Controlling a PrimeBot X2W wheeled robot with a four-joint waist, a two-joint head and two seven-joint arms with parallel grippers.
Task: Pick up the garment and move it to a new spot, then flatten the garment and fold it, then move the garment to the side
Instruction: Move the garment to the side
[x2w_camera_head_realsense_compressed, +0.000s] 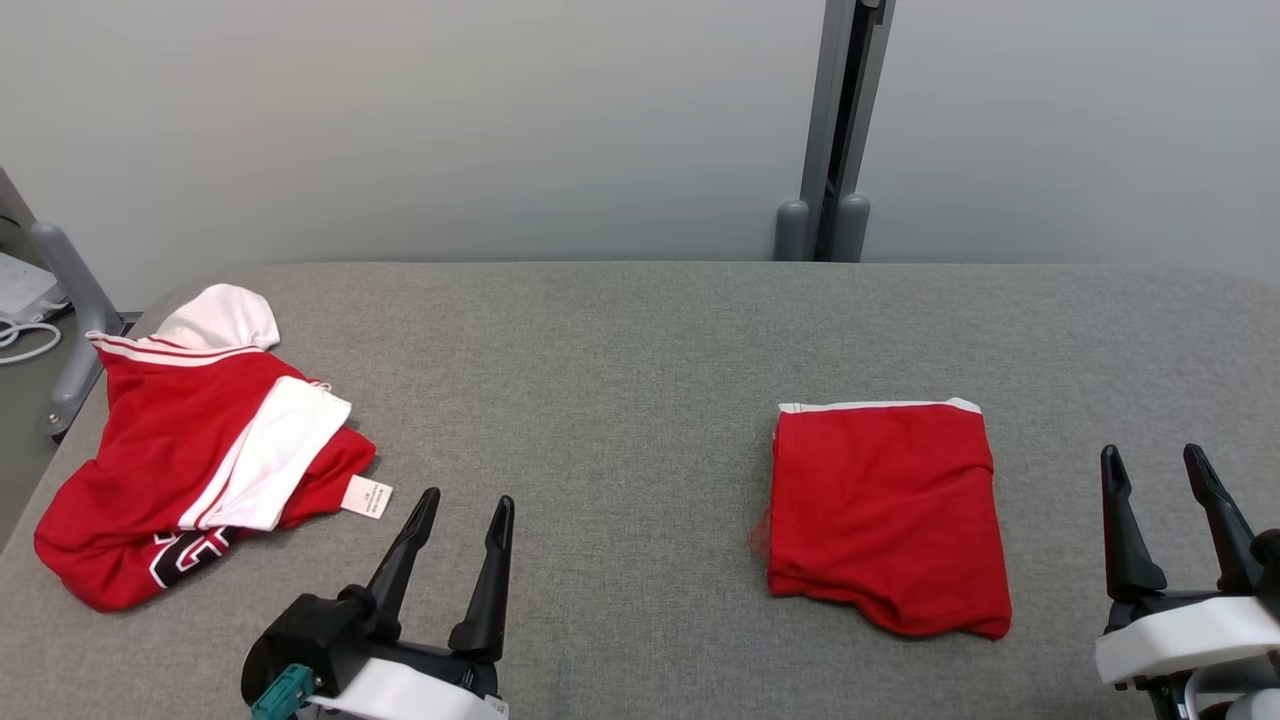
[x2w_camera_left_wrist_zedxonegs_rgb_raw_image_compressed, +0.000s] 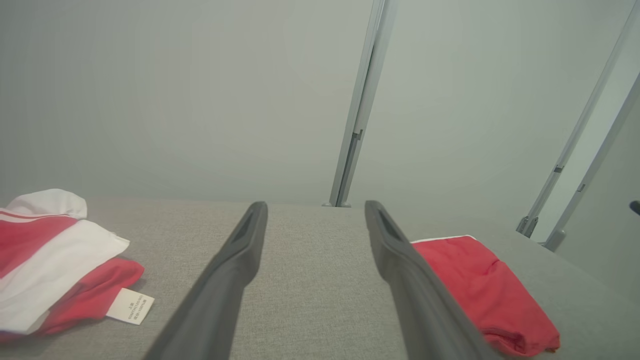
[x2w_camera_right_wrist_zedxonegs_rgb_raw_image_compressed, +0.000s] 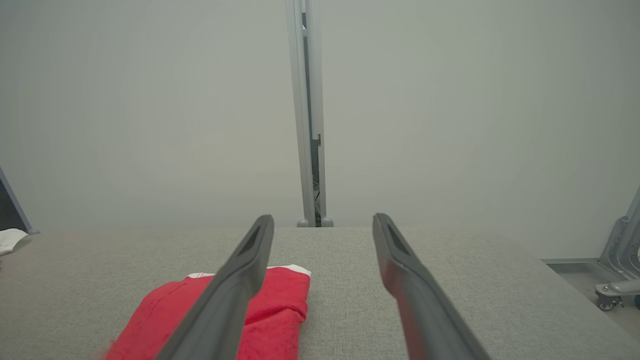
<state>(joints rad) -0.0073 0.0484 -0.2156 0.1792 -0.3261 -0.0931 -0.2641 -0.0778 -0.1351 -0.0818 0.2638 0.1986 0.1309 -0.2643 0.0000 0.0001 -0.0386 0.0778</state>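
Hovering low over the grey table with left gripper and right gripper both spread wide, empty. Crumpled red-and-white jersey at far left, near the left gripper; folded red garment at right. Risks pinching one layer only, so dragging the heap, or snagging the label.

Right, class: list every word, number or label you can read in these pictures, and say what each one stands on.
Care label on the crumpled red and white garment: several printed lines, too small to read.
Black and white lettering at that garment's near edge: partly folded under, only fragments show, not readable.
Folded red garment: no text shows.
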